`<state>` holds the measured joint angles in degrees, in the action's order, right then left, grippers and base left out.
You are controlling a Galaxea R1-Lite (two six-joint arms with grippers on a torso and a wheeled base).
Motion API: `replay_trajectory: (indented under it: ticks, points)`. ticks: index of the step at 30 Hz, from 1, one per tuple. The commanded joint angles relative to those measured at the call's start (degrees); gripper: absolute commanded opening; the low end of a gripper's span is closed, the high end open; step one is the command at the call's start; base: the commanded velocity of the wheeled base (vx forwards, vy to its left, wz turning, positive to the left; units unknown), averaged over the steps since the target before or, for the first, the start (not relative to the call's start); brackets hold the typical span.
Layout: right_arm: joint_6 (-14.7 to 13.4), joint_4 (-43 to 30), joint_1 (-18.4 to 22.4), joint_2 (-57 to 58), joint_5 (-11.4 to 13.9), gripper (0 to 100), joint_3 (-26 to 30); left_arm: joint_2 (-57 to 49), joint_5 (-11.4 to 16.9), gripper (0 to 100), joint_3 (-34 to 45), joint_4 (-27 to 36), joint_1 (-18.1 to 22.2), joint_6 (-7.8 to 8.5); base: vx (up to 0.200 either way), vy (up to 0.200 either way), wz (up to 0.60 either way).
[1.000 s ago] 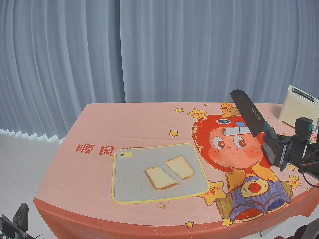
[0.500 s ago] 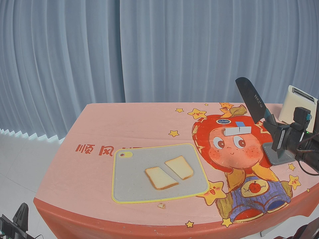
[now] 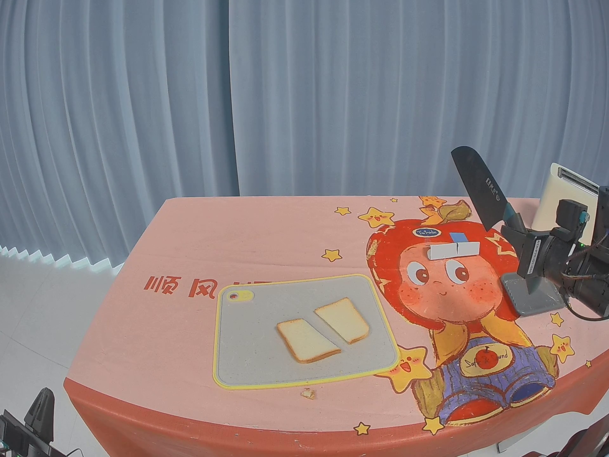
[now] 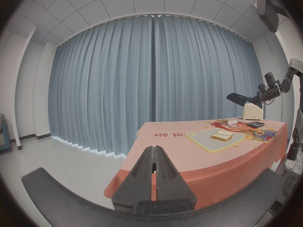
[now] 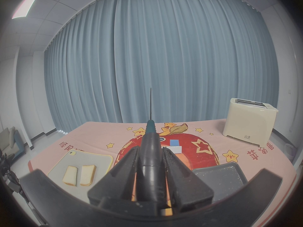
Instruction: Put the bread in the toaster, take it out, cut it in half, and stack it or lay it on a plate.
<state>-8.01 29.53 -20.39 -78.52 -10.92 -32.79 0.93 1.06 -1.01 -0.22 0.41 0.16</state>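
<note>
Two bread halves (image 3: 307, 341) (image 3: 342, 320) lie side by side on the grey, yellow-rimmed cutting board (image 3: 247, 344); they also show as bread halves (image 5: 70, 175) (image 5: 87, 174) on the board (image 5: 94, 158) in the right wrist view. My right gripper (image 3: 531, 258) is shut on the handle of a black knife (image 3: 479, 185), held in the air over the table's right side, blade pointing up and back-left. The right gripper (image 5: 151, 153) clamps the knife handle (image 5: 151, 133). The cream toaster (image 3: 568, 201) stands at the far right, slots empty. My left gripper (image 4: 154, 150) is shut, low off the table's front-left corner.
A dark grey tray (image 3: 536, 296) lies on the cloth just below the right gripper, also seen as the tray (image 5: 217, 178). A bread crumb (image 3: 308, 393) sits in front of the board. A small white and blue tag (image 3: 453, 247) lies mid-table. The table edge curves near.
The right gripper has carried the knife toward the back of the table, hardly higher, uncovering more of the grey tray. The bread halves and the left gripper have stayed put.
</note>
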Motion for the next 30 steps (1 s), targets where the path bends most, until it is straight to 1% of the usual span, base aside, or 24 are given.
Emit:
replay_trajectory:
  ticks: [1,5,11,12,13,18,22,24,30]
  points:
    - [0.1,-0.08,1.67,-1.11,1.08,0,-0.08,-0.93,-0.01,0,1.01,-0.04,0.02,0.02,0.0,0.0,0.0]
    - [0.63,-0.08,2.64,-1.29,2.84,0,-0.17,-0.93,-0.01,0,1.01,-0.04,0.11,0.02,0.0,0.0,0.0]
    - [1.33,-0.08,4.93,-3.39,3.1,0,-0.17,-0.93,-0.01,0,1.01,-0.04,0.11,0.02,0.0,0.0,0.0]
    - [2.38,-0.08,5.45,-3.66,3.1,0,-0.17,-0.93,-0.01,0,1.01,-0.04,0.02,0.02,0.0,0.0,0.0]
    - [2.56,-0.17,5.63,-4.01,3.19,0,-0.08,-0.93,-0.01,0,1.01,-0.04,0.02,0.02,0.0,0.0,0.0]
    - [2.74,-0.52,5.89,-4.71,4.68,0,0.1,-0.93,-0.01,0,1.01,-0.04,0.02,0.02,0.0,0.0,0.0]
    - [2.82,-1.05,6.16,-4.98,4.68,0,0.1,-0.93,-0.01,0,1.01,-0.04,0.02,0.02,0.0,0.0,0.0]
    - [3.26,-0.96,7.3,-5.94,4.68,0,0.27,-0.93,-0.01,0,1.01,-0.04,0.11,0.02,0.0,0.0,0.0]
    - [3.53,-1.05,7.47,-7.17,4.68,0,0.27,-0.93,-0.01,0,1.01,-0.04,0.11,0.02,0.0,0.0,0.0]
